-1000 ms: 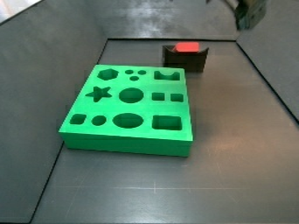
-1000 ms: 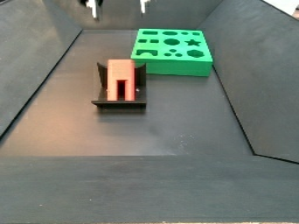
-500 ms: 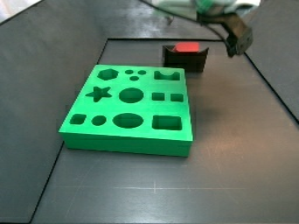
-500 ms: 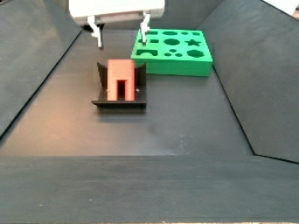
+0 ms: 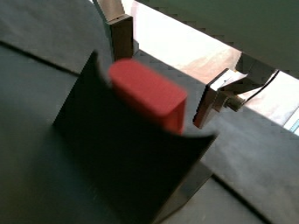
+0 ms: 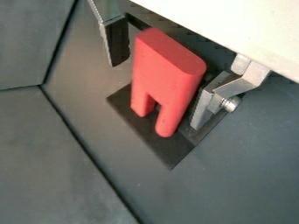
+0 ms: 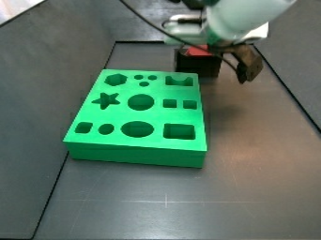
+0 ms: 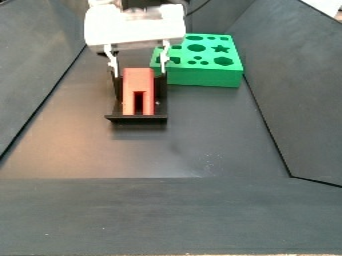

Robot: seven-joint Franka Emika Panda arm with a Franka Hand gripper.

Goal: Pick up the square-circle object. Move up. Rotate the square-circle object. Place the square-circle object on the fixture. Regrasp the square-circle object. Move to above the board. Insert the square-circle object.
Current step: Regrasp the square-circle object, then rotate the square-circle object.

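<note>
Regrasp step: the block rests on the fixture, beside the board. The gripper straddles it, jaws wide, holding nothing. Next, descend slightly and close.

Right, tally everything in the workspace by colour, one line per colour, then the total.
Red: 1, the square-circle object, resting on the fixture.
Dark grey-black: 1, the fixture.
Green: 1, the board.
Silver: 1, the pincer, open, its fingers on either side of the red piece, above the fixture.
Total: 4
</note>
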